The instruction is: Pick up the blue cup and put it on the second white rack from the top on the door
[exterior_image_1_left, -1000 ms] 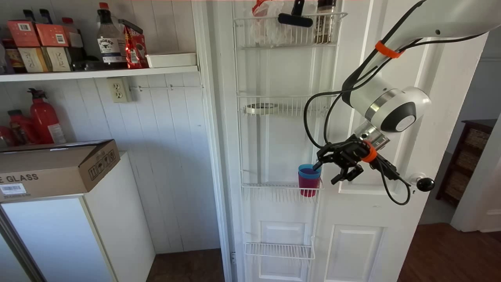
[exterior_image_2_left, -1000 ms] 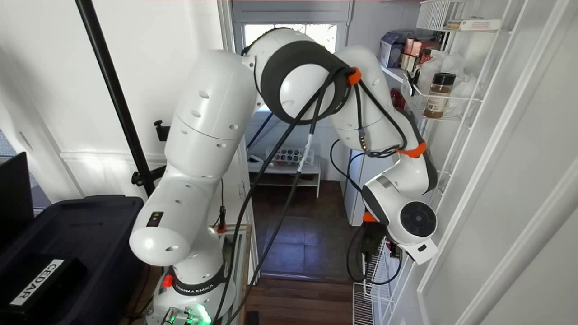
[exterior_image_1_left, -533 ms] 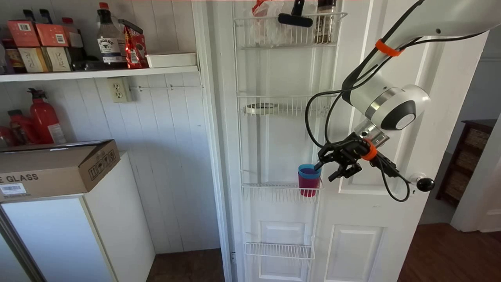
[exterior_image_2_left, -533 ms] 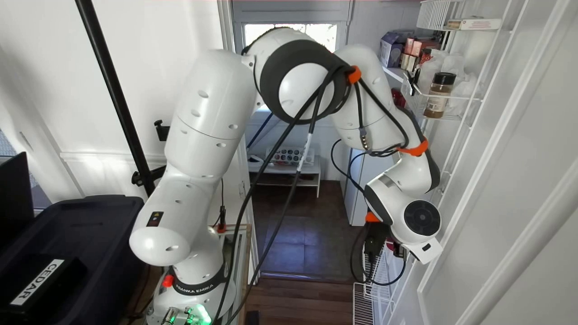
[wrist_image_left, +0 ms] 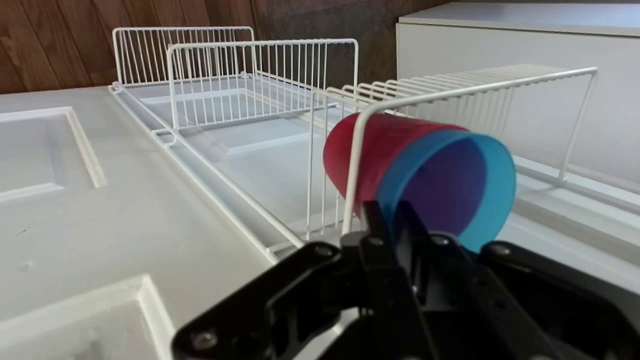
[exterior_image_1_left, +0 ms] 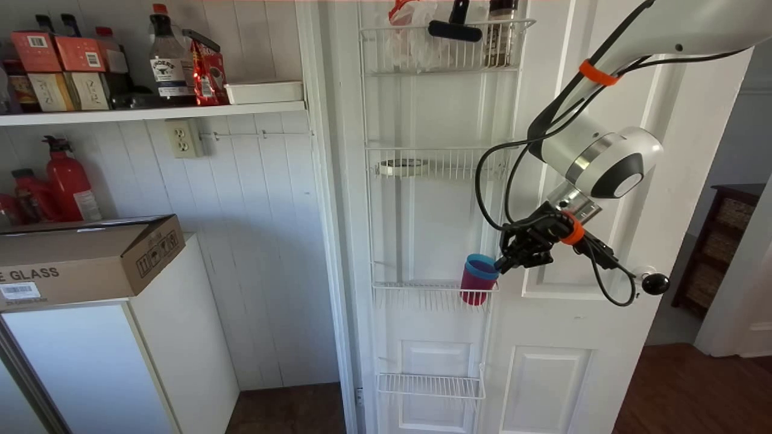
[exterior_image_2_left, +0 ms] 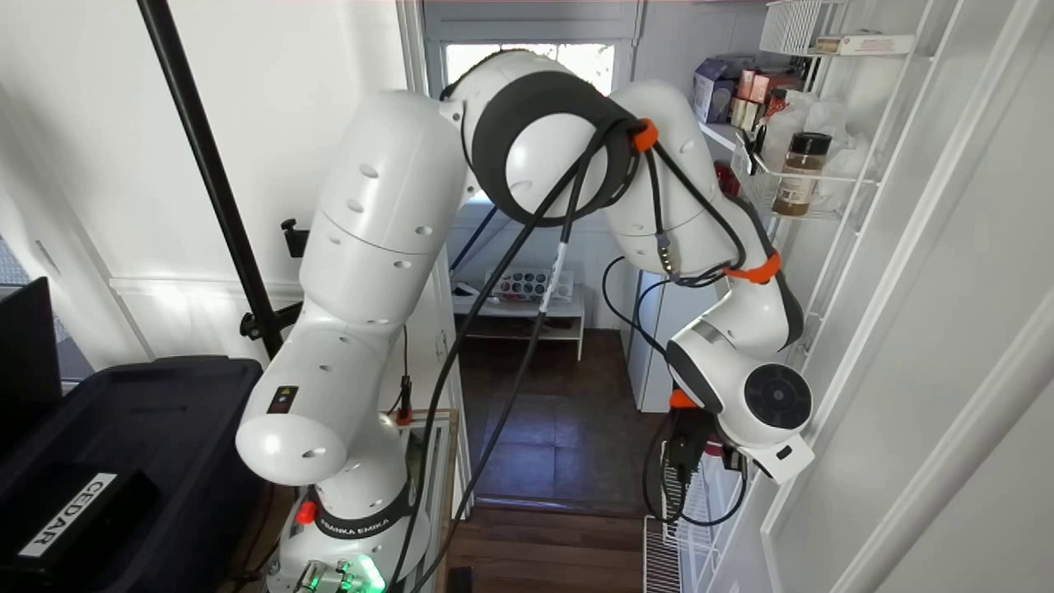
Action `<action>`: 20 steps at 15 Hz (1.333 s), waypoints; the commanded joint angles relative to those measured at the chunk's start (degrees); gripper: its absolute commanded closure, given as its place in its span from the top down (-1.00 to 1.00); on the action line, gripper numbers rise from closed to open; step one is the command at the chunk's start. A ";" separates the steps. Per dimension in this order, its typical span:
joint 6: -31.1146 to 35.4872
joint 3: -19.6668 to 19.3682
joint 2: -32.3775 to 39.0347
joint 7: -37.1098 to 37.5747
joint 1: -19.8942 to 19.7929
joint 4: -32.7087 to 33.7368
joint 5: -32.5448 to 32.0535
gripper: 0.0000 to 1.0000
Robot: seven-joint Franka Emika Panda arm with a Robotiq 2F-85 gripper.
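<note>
In the wrist view the blue cup point(wrist_image_left: 492, 200) sits nested in a pink-red cup point(wrist_image_left: 390, 142). My gripper point(wrist_image_left: 389, 206) pinches the blue rim, one finger inside and one outside. Whether the pink-red wall is caught too, I cannot tell. Both cups lean toward the gripper point(exterior_image_1_left: 499, 265) on a lower wire rack point(exterior_image_1_left: 416, 287) of the white door point(exterior_image_1_left: 561, 319). Higher up, a rack point(exterior_image_1_left: 446, 149) holding a pale ring is second from the top within that exterior view. Another exterior view shows an upper rack point(exterior_image_2_left: 790, 29) above the one with the jar, so the full order is unclear.
A plastic bag point(exterior_image_1_left: 416, 45) and a spice jar point(exterior_image_2_left: 796, 177) fill the rack above the ring. Below the cups is a further rack point(exterior_image_1_left: 431, 386). A dark knob point(exterior_image_1_left: 655, 284) sticks out near the gripper's hanging cable. A cardboard box point(exterior_image_1_left: 72, 265) stands across from the door.
The jaws have gone from open to shut on the cup's rim. The nested cups, upright before, have tipped and shifted slightly toward the gripper's side. The hand moved a little the same way.
</note>
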 commanded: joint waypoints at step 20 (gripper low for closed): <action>1.24 -0.85 -5.96 23.30 2.73 -0.32 -31.90 -0.98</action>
